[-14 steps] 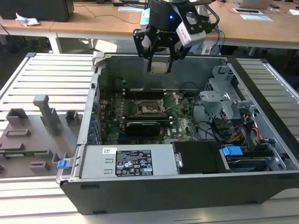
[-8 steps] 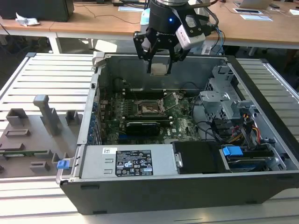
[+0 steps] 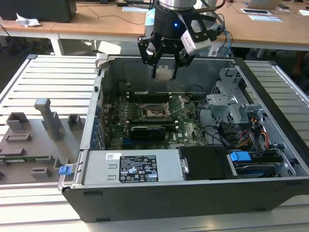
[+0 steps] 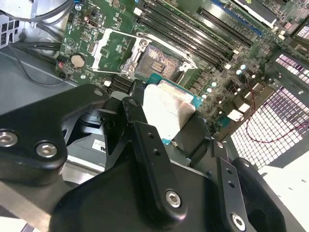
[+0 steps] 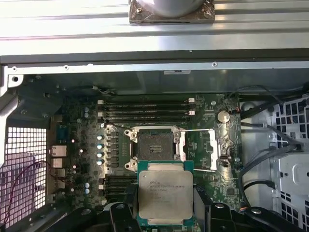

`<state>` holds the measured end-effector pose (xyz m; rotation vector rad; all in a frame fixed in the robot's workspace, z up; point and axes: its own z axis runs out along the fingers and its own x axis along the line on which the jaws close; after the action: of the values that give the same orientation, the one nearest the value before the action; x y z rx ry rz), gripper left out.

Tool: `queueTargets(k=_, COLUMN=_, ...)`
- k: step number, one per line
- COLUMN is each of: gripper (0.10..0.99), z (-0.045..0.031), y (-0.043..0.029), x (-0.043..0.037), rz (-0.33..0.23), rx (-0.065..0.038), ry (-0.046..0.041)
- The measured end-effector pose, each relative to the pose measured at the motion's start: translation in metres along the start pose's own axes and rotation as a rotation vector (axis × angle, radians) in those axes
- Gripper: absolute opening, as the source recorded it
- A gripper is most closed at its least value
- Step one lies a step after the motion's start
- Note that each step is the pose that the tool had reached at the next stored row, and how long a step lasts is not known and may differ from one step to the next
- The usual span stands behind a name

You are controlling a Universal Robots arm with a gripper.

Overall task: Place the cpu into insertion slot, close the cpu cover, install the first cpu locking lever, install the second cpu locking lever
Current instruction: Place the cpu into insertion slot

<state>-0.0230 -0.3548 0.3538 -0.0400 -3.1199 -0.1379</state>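
Observation:
My gripper [image 3: 163, 74] hangs above the open computer case, shut on the cpu [image 3: 163, 72], which it grips by two opposite edges. In both wrist views the cpu [image 5: 165, 193] [image 4: 166, 113] shows its pale metal face, held above the green motherboard [image 5: 77, 140]. Just past the chip's edge lies the insertion slot [image 5: 153, 150] [image 4: 157, 60] [image 3: 155, 112], a dark, bare square. The cpu cover [image 5: 208, 150] [image 4: 110, 50] is swung open and lies beside the slot. A thin wire lever [image 5: 200, 130] stands loose along the socket's side.
Long black memory slots [image 5: 145, 108] run beside the socket. A black card [image 3: 147, 130], a silver power supply [image 3: 135, 166] and a drive cage with cables [image 3: 231, 104] fill the case. Case walls [image 3: 99, 96] ring the board. A grey parts fixture [image 3: 29, 140] sits on the exterior view's left.

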Motion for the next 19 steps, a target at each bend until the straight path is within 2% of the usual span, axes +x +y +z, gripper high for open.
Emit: queueTargets(k=19, gripper=0.541, z=0.0144, y=-0.0013, x=-0.0003, rz=0.000, rx=0.000, ry=-0.0001)
